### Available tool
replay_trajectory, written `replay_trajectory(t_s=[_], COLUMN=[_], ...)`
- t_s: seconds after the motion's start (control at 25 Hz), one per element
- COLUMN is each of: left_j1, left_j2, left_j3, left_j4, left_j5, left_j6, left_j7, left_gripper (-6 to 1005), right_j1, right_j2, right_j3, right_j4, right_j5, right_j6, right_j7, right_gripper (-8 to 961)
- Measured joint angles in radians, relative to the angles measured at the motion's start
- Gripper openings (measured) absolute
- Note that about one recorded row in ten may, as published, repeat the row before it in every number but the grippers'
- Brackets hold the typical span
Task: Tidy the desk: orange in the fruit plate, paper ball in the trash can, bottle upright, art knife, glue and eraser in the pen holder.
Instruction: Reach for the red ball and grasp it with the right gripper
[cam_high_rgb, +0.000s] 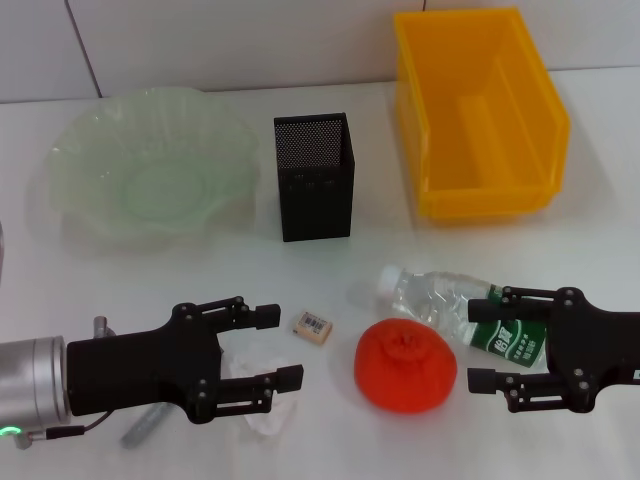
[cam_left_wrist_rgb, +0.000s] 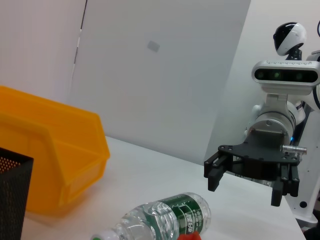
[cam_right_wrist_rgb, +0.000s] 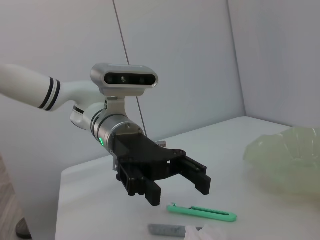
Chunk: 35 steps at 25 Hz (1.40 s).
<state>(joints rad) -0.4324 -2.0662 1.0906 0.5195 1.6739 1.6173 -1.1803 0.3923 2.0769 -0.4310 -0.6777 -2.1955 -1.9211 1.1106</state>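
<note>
The orange (cam_high_rgb: 405, 365) sits on the bench (cam_high_rgb: 200, 270) near its front edge, with the bottle (cam_high_rgb: 460, 315) lying on its side at the orange's 1 o'clock and the eraser (cam_high_rgb: 312, 327) at its 9 o'clock. The paper ball (cam_high_rgb: 252, 375) lies below the wide-spread fingers of the left pincer (cam_high_rgb: 268, 346). The right pincer (cam_high_rgb: 485, 345), also wide, faces the bottle's label end. No item looks sorted yet; the fruit plate (cam_high_rgb: 80, 160), pen holder (cam_high_rgb: 314, 175) and trash can (cam_high_rgb: 480, 110) wait at the back. Next, I judge, the right pincer must drop and close on the bottle.
</note>
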Motion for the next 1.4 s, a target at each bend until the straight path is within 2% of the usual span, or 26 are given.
replay_trajectory(t_s=[0.44,0.76,0.92,1.16,1.4], left_j1=[0.001,0.016,0.020,0.020,0.023], left_j2=[0.000,0.001,0.002,0.002,0.001], left_j3=[0.000,0.000,0.000,0.000,0.000], left_j4=[0.001,-0.002,-0.003,-0.003,-0.003], left_j5=[0.001,0.001,0.001,0.001,0.001], left_j6=[0.000,-0.012,-0.013,-0.015,-0.018], left_j7=[0.000,0.023,0.024,0.024,0.024], left_gripper=[758,758,758,758,757], right_j1=[0.000,-0.003,0.003,0.032,0.081], right_j2=[0.000,0.003,0.003,0.003,0.003], right_j3=[0.000,-0.022,-0.025,-0.026,-0.052], right_j4=[0.002,0.066,0.088,0.140,0.223], right_j5=[-0.001,0.006,0.006,0.007,0.005], right_j6=[0.003,0.152,0.166,0.184,0.266], right_j7=[0.000,-0.110,-0.124,-0.152,-0.156], right_gripper=[760,754,751,746,741])
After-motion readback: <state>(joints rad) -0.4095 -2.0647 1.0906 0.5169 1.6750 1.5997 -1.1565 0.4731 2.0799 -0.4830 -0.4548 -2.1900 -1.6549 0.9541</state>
